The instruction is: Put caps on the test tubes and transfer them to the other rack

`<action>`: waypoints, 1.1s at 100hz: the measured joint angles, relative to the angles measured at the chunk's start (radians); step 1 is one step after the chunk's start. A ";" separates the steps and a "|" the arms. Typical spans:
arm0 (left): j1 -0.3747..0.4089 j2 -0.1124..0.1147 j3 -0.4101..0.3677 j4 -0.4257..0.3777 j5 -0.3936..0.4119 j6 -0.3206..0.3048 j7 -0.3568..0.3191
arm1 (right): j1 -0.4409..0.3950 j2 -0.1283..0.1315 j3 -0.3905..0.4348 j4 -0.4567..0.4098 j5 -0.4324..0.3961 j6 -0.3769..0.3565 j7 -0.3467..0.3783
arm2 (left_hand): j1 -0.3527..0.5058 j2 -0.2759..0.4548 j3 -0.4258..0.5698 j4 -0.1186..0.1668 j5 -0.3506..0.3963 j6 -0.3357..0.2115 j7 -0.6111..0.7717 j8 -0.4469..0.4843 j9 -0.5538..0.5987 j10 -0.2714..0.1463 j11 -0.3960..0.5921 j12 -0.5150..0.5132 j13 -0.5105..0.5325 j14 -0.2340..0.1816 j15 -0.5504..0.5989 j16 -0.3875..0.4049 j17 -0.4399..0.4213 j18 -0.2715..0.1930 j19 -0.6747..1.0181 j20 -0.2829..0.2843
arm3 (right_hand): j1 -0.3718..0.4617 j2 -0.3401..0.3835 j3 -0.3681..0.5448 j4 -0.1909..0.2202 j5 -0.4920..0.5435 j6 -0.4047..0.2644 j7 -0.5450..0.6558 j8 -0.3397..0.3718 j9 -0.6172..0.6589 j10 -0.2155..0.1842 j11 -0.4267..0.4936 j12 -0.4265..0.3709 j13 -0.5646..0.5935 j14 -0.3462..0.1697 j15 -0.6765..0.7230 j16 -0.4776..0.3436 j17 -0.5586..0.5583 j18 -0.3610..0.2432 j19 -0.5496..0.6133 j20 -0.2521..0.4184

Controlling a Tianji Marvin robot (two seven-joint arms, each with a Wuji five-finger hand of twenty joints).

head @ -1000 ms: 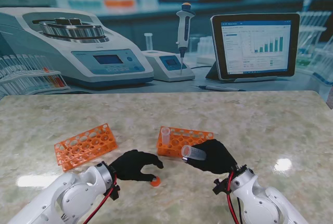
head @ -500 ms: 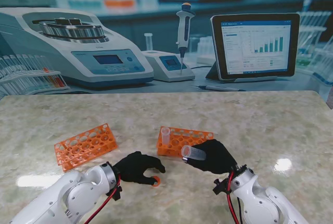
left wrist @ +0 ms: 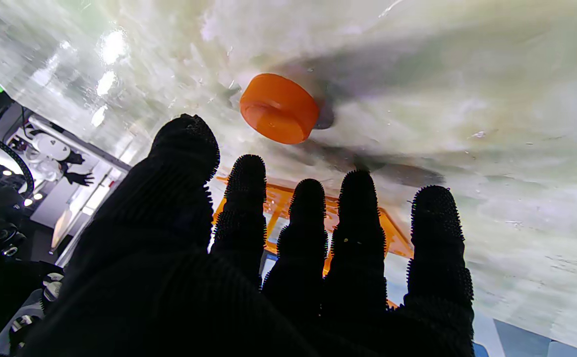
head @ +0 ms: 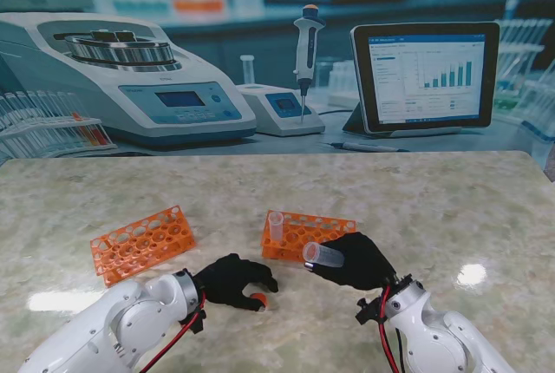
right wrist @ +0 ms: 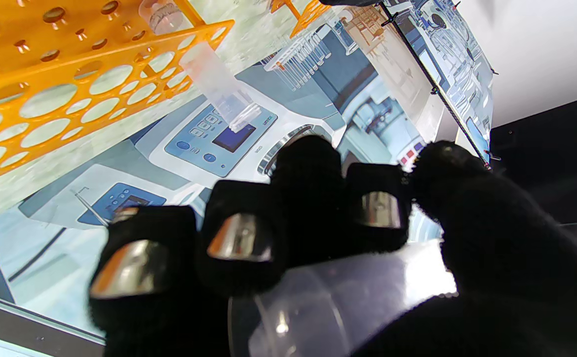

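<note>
From where I stand, the orange cap [head: 259, 302] is half tucked under the left hand [head: 232, 280]; only a sliver shows past the black fingertips [left wrist: 247, 174], and I cannot tell whether they touch it. The wrist view shows the cap lying flat on the table, the fingers spread and holding nothing. Only the closed end of the clear test tube [head: 322, 255] is buried in the right hand [head: 355, 260], which is clenched around it. Both forearms are cut off at the near edge.

The table [head: 434, 208] is pale, glossy marble with bright glare spots. Behind it is a printed lab backdrop: centrifuge [head: 130, 78], pipette [head: 305, 52], tablet [head: 425, 74].

The held tube lies near level, its long axis running left to right, open mouth pointing left toward the cap. A second tube [head: 276, 225] stands upright in the left end of the near orange rack [head: 308, 236]. The other orange rack [head: 143, 243] sits well apart to the left
</note>
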 measured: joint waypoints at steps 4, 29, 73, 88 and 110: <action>-0.001 0.000 0.001 0.000 0.002 -0.001 -0.002 | 0.000 0.000 0.000 0.000 0.000 0.000 0.000 | -0.013 0.000 0.000 0.000 0.000 0.000 0.000 0.000 0.000 0.000 0.000 0.000 -0.006 -0.009 -0.002 0.004 -0.001 0.000 -0.002 0.000 | 0.000 0.000 0.000 0.000 0.000 0.000 0.000 0.000 0.000 0.000 0.000 0.000 0.000 0.000 0.000 0.000 0.000 0.000 0.000 0.000; 0.000 0.004 -0.004 -0.009 0.031 -0.012 -0.020 | -0.001 0.000 0.000 0.000 0.002 0.000 0.001 | -0.013 0.000 0.000 0.000 0.000 -0.012 0.000 0.000 0.000 0.000 0.000 0.000 -0.018 -0.023 -0.016 0.006 -0.022 0.000 -0.026 0.001 | 0.000 0.000 0.000 0.000 0.000 0.000 0.000 0.000 0.000 0.000 0.000 0.000 0.000 0.000 0.000 0.000 0.000 0.000 0.000 0.000; 0.021 0.018 -0.014 -0.048 0.107 -0.042 -0.042 | -0.001 0.000 -0.001 0.000 0.003 0.000 0.002 | -0.023 -0.040 0.019 0.000 0.000 -0.023 0.008 0.024 0.000 0.000 0.000 0.010 -0.038 -0.026 -0.015 0.036 -0.022 -0.008 -0.026 0.050 | 0.000 0.000 0.000 0.000 0.000 0.001 0.000 0.000 0.000 0.000 0.000 0.000 0.000 0.000 0.000 0.000 0.000 0.000 0.000 0.000; 0.022 0.019 -0.010 -0.048 0.123 -0.046 -0.034 | -0.002 0.001 -0.001 -0.001 0.002 0.000 0.002 | -0.059 -0.076 0.108 0.000 0.000 -0.023 0.030 0.043 0.000 0.000 -0.001 0.022 -0.043 -0.028 -0.015 0.060 -0.015 -0.015 -0.026 0.067 | 0.000 0.000 0.000 0.000 0.000 0.001 0.000 0.000 0.000 0.000 0.000 0.000 0.000 0.000 0.000 0.000 0.000 0.000 0.000 0.000; 0.014 0.020 0.004 -0.035 0.137 -0.050 -0.011 | -0.003 0.001 0.000 -0.002 0.001 0.001 0.002 | -0.059 -0.092 0.137 0.000 0.000 -0.035 0.067 0.071 0.000 -0.001 -0.001 0.039 -0.064 -0.057 0.015 0.123 0.000 -0.034 0.011 0.089 | 0.000 0.000 0.000 0.000 0.000 0.001 0.000 0.000 0.000 0.000 0.000 0.000 0.000 0.000 0.000 0.000 0.000 0.001 0.000 0.000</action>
